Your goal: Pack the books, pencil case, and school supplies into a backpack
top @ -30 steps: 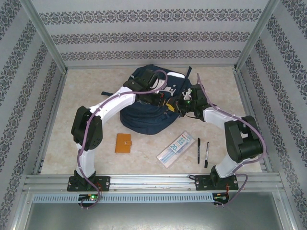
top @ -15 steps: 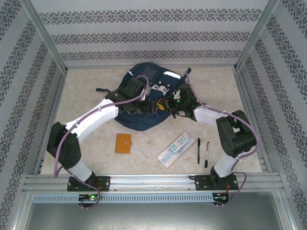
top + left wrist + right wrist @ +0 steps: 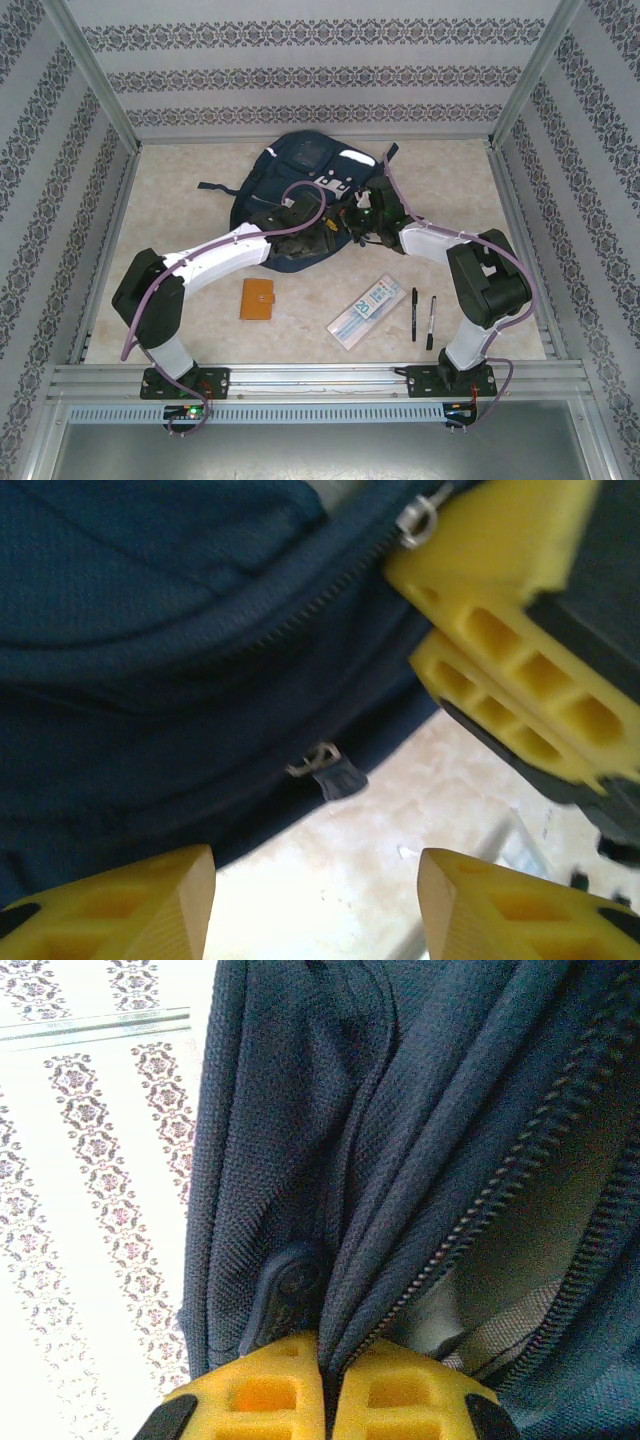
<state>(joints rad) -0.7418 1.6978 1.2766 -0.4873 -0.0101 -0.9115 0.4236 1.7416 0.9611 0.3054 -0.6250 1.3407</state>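
A navy backpack lies on the counter. A notebook, a pencil case and 2 pens lie just in front of it. The right fingers pinch backpack fabric beside the zip. The left fingers are apart near a zip pull. Pulling that edge taut should widen the opening.

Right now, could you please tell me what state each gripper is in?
The left gripper is open, holding nothing.
The right gripper is closed, pinching the backpack fabric beside its zip.

White walls with dark floral-patterned stripes enclose a beige marbled tabletop, framed by silver aluminium rails.
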